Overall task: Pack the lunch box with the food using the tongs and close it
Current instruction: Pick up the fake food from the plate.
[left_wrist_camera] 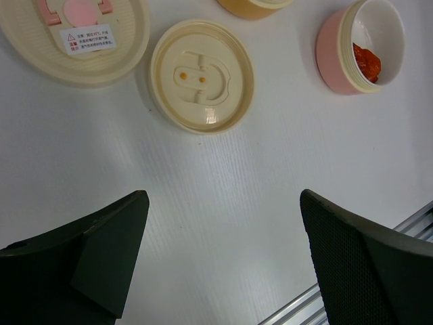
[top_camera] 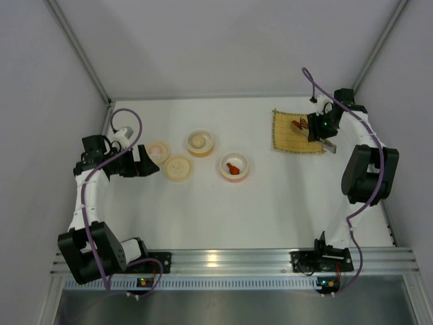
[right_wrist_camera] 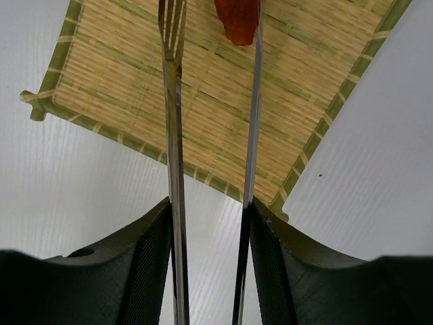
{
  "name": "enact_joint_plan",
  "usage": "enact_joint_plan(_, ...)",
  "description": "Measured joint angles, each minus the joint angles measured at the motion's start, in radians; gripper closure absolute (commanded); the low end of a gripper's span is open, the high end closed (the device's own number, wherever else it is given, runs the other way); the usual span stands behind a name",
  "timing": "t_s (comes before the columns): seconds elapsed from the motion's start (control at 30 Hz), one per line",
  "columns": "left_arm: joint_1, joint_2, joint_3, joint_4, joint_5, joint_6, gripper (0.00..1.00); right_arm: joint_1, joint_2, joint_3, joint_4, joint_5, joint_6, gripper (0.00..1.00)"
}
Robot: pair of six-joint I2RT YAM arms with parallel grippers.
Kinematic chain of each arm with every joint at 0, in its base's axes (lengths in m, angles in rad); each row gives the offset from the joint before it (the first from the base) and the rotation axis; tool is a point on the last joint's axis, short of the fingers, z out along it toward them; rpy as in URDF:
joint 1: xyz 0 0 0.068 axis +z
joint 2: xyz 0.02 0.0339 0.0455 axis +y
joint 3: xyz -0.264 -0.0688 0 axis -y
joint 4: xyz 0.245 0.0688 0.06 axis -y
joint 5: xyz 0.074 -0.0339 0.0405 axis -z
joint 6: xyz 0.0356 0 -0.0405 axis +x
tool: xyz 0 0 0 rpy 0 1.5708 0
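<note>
Near the table's far right corner, a red food piece lies on the mat, just beside one arm of the tongs. The tongs' tips stand parted and grip nothing. The right gripper clamps the tongs' arms. Best to centre both tips around the piece, squeeze gently, then lift. The left gripper gapes wide and empty near the left edge.

Top external: high behind the bases, looking down on the whole table.
Left wrist: near, facing downward; shares the pink bowl with top.
Right wrist: close over the bamboo mat, likewise shared.
</note>
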Motion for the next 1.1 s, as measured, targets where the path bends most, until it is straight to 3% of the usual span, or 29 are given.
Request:
enact_joint_plan(0.43, 0.0, 0.001, 0.0, 0.0, -0.001, 0.0, 0.02, 0.0, 0.023, 0.0, 0.023, 0.029, 0.0, 0.54)
enact_joint_plan(0.53, 0.0, 0.001, 0.0, 0.0, 0.0, -0.003, 0.02, 0.0, 0.032, 0.008, 0.024, 0.032, 0.0, 0.57)
enact_joint_plan(0.77, 0.0, 0.012, 0.0, 0.001, 0.0, -0.008, 0.02, 0.0, 0.035, 0.019, 0.024, 0.024, -0.008, 0.76)
enact_joint_plan(1.1, 0.0, 0.013, 0.024, 0.0, -0.001, -0.011, 0.02, 0.0, -0.04, -0.007, -0.004, -0.029, -0.008, 0.83)
